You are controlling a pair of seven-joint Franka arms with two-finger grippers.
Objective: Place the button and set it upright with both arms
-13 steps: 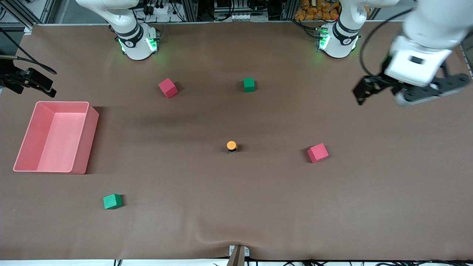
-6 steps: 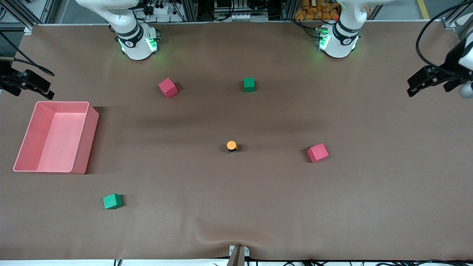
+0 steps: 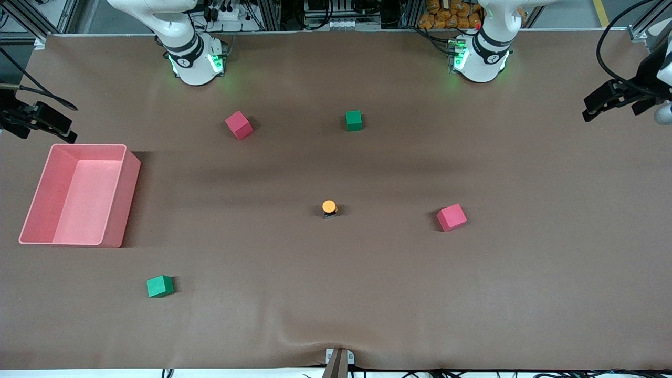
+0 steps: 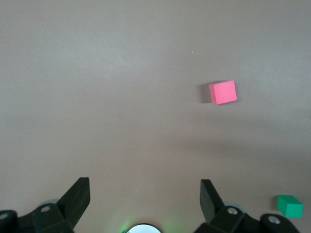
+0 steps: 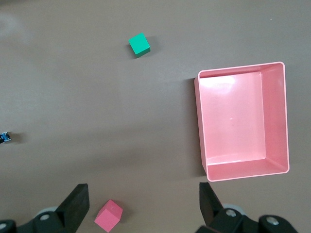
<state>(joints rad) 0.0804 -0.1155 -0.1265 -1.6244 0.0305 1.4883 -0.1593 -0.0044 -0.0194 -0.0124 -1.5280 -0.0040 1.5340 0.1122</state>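
Note:
The button (image 3: 329, 207) stands upright in the middle of the table, orange cap on top; its bluish end just shows at the edge of the right wrist view (image 5: 5, 137). My left gripper (image 3: 614, 104) is open and empty, high over the left arm's end of the table. In the left wrist view (image 4: 145, 195) bare mat and the edge of a white arm base lie between its fingers. My right gripper (image 3: 39, 122) is open and empty, high over the right arm's end of the table, beside the pink bin (image 3: 126, 173). It also shows in the right wrist view (image 5: 144, 199).
Red cubes lie near the right arm's base (image 3: 239, 125) (image 5: 109, 215) and beside the button toward the left arm's end (image 3: 451, 217) (image 4: 223, 92). Green cubes lie between the bases (image 3: 353, 120) (image 4: 290, 206) and near the front edge (image 3: 159, 286) (image 5: 139, 44). The bin (image 5: 279, 121) is empty.
My left arm has swung away toward the left arm's end of the table. My right gripper has stayed in place. The button has not moved.

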